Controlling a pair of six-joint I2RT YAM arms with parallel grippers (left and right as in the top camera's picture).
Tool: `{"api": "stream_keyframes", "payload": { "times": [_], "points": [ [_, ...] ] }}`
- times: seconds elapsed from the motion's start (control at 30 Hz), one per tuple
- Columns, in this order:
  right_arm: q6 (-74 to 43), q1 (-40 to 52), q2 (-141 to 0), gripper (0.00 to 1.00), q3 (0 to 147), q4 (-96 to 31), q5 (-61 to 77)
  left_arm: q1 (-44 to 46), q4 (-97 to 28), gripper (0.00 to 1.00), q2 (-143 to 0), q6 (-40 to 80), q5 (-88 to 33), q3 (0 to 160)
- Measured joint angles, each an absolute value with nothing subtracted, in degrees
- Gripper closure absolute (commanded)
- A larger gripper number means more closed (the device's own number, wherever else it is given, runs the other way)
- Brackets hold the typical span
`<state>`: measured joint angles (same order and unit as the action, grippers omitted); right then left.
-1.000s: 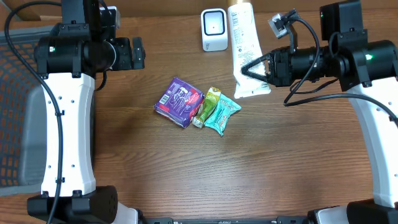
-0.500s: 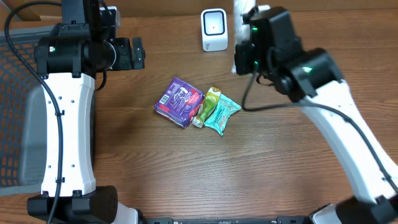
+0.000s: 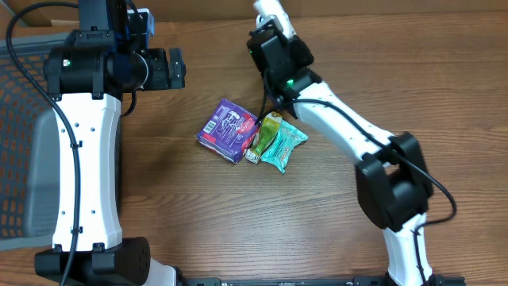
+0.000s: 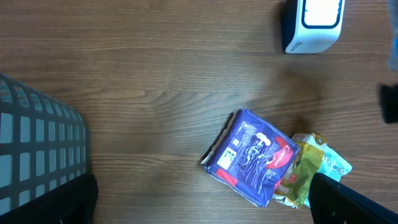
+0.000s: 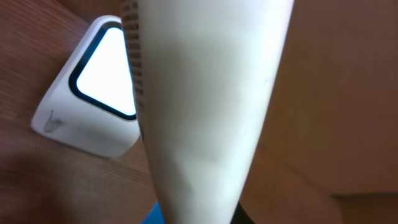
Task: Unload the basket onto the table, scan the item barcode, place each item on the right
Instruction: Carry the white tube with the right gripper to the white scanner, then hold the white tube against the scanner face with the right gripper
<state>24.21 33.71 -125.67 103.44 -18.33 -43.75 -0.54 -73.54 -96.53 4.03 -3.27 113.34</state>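
I count three on the table (image 3: 444,95) — purple packet (image 3: 228,129), green packet (image 3: 266,135), teal packet (image 3: 284,147) — plus one scanner (image 5: 93,106) and one white tube (image 5: 205,112). My right gripper (image 3: 268,30), fingers hidden, is clenched on the tube beside the scanner; the left gripper (image 3: 176,68) gapes, released.

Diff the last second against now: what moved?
The right gripper, shut on the white tube, swung left from the right side of the table and lowered the tube to beside the scanner. The left gripper stayed open and parked; the purple packet, green packet and teal packet did not move.
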Motion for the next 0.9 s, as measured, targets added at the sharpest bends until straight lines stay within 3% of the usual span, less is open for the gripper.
{"api": "stream_keyframes", "payload": {
  "times": [0.37,0.9],
  "points": [
    [51.2,32.4,-135.4,0.96,103.4,-2.5,-45.6,-0.5,-73.5,0.0,-96.5,4.0,-3.3,113.3],
    [56.4,28.5,-138.4,0.96,103.4,0.9,-47.0,-0.5,-73.5,0.0,-96.5,4.0,-3.3,113.3]
  ]
}}
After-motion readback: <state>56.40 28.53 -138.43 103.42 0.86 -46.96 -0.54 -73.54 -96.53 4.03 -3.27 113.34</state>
